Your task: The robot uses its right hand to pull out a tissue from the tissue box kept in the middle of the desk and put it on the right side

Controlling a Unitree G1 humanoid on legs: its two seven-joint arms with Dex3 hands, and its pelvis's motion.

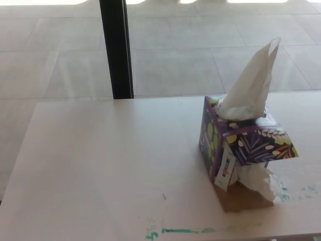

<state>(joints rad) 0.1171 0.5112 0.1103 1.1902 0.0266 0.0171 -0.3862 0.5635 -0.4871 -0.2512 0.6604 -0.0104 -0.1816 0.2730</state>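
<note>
A purple tissue box (241,143) with leaf patterns stands on the pale desk (110,165), right of the middle. A white tissue (253,83) sticks up tall from its top opening, leaning to the right. The box's near side flap hangs open, and a crumpled white tissue (258,181) bulges out of the opening. Neither of my hands shows in the head view.
Green marker streaks (180,231) run along the desk's near edge and at the right. A black vertical post (116,47) stands behind the desk's far edge. Tiled floor lies beyond.
</note>
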